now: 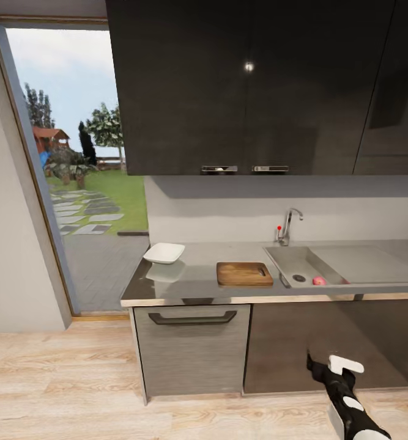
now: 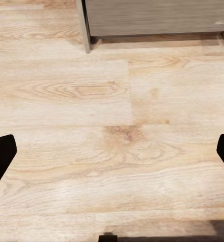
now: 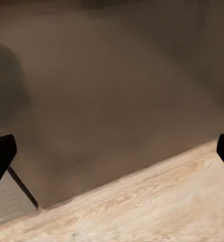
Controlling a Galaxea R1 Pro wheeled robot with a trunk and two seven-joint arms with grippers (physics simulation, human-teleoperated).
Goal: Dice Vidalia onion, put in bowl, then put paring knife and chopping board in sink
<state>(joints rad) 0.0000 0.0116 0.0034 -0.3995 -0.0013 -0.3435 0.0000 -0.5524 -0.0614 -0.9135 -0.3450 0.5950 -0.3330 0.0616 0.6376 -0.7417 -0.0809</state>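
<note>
The Vidalia onion point(image 1: 318, 280) lies in the sink point(image 1: 289, 263), a small pinkish ball at the near edge of the basin, just beside the drain; the sink is set into the countertop point(image 1: 194, 278) at its right half, under the tap point(image 1: 287, 225). The right gripper point(image 1: 332, 366) hangs low before the dark cabinet front, almost directly beneath the onion and well below it; the onion thus lies up and forward from it, and by this the right arm appears the nearer one for the pick. In the right wrist view the two fingertips point(image 3: 2, 156) stand at opposite edges, wide apart, with nothing between them; the left gripper point(image 2: 112, 151) is likewise spread and empty, looking down at the floor point(image 2: 112, 101).

The chopping board point(image 1: 244, 273) lies flat just left of the sink, its long axis along the counter's run, handle slot toward the sink; the paring knife cannot be made out. The bowl point(image 1: 164, 252) sits farther left, apart from the board, near the counter's end.

The worktop is grey and reflective; dark upper cabinets point(image 1: 252, 85) hang above; the floor is pale wood plank; a tall opening point(image 1: 75, 183) at left gives onto a garden. Judgement: the approach is unfinished; the robot stands back from the counter.
</note>
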